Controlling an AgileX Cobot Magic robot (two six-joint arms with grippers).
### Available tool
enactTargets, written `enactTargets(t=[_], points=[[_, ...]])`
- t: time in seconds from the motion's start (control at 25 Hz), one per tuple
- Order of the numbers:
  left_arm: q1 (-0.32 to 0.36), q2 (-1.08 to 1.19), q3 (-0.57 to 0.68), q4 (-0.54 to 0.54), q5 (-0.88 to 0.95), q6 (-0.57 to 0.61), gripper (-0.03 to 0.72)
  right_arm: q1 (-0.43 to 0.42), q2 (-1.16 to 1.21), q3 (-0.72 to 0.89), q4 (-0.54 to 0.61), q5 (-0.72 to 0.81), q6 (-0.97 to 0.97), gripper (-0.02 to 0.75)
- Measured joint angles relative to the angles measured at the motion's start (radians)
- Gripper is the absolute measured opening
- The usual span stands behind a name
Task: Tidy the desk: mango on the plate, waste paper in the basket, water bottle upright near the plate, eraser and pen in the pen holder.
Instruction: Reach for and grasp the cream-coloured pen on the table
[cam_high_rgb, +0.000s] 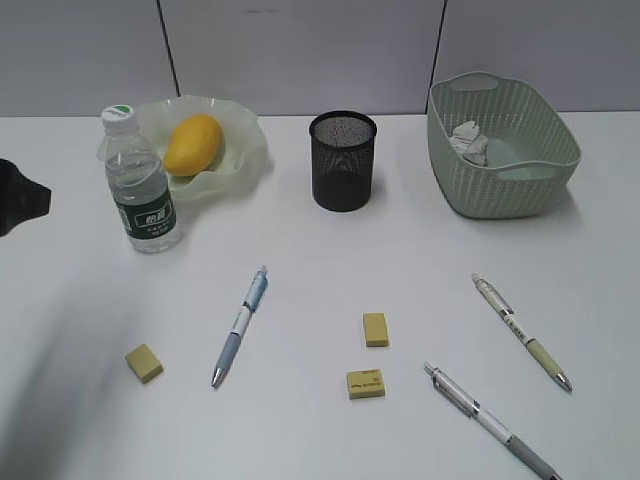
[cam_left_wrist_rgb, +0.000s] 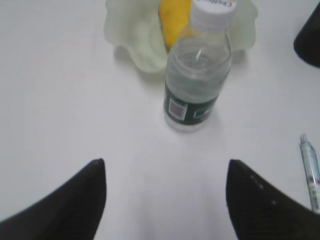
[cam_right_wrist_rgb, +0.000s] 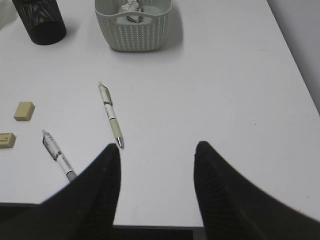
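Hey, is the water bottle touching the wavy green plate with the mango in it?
Cannot tell. In the left wrist view the water bottle overlaps the plate with no clear gap or contact; in the exterior view it hides the rim too.

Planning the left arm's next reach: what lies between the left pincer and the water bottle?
Only bare desk, as the left wrist view shows. The left pincer is open, and the water bottle stands upright ahead of it.

I can read no text for certain. The water bottle (cam_high_rgb: 141, 181) has white writing on its dark green label, too small to read. Its cap (cam_left_wrist_rgb: 212, 8) print is cut off.
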Motion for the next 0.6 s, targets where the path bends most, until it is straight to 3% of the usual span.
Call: enactTargets(t=[0.24, 0.4, 0.6], points=[[0.018, 0.009, -0.259, 0.057, 0.505, 0.0, 0.545, 0.0, 0.0, 0.0, 0.0, 0.0, 0.0, 0.386], [0.103, 0.032, -0.357, 0.074, 0.602, 0.039, 0.536, 0.0, 0.0, 0.0, 0.0, 0.0, 0.0, 0.386], [0.207, 0.032, -0.376, 0.032, 0.641, 0.084, 0.535, 0.0, 0.0, 0.0, 0.0, 0.0, 0.0, 0.386]])
